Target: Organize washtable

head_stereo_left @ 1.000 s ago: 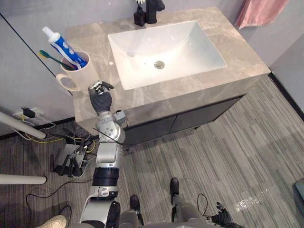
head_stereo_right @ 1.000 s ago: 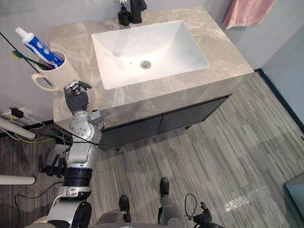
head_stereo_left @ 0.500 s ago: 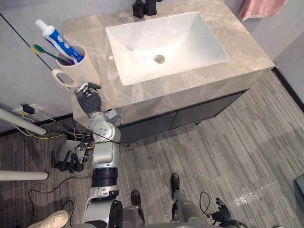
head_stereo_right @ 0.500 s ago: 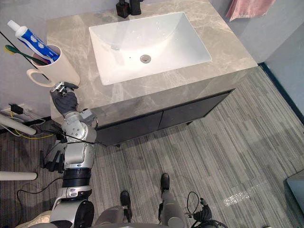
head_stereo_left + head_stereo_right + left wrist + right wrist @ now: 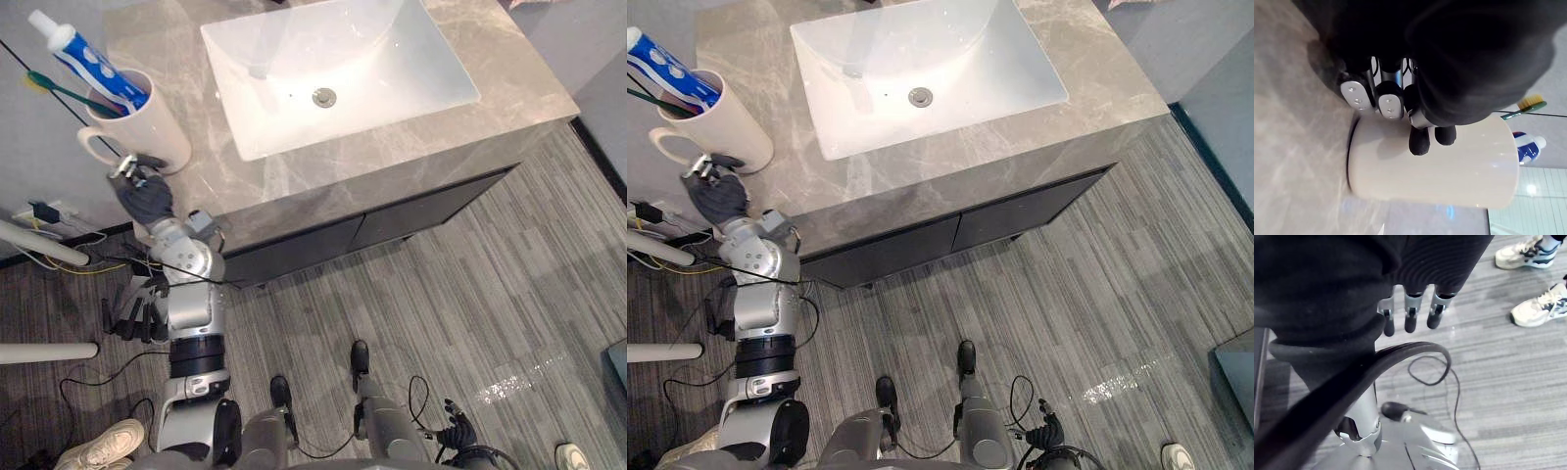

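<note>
The marble bench (image 5: 411, 137) spreads wide, and the white sink (image 5: 362, 49) takes up its middle, drain (image 5: 323, 97) in the basin floor. At the bench's left side, close to the wall, a cream mug (image 5: 157, 132) stands upright with its handle turned toward the left edge. The left hand (image 5: 145, 199) is up at the bench's front left corner, just beside the base of the mug. Its fingers (image 5: 1388, 103) are clenched, dark tips right up against the mug's side but not wrapped round it. I can't tell whether they touch. A blue and white toothpaste tube (image 5: 93, 70) and a green toothbrush (image 5: 59, 86) lean out of the mug toward the wall. A strip of bare marble separates mug and sink. Low by the grey plank floor, the right hand (image 5: 457, 433) hangs with its fingers (image 5: 1409, 318) straight and relaxed, and a person's shoes (image 5: 1528, 254) stand on the floor beyond.
</note>
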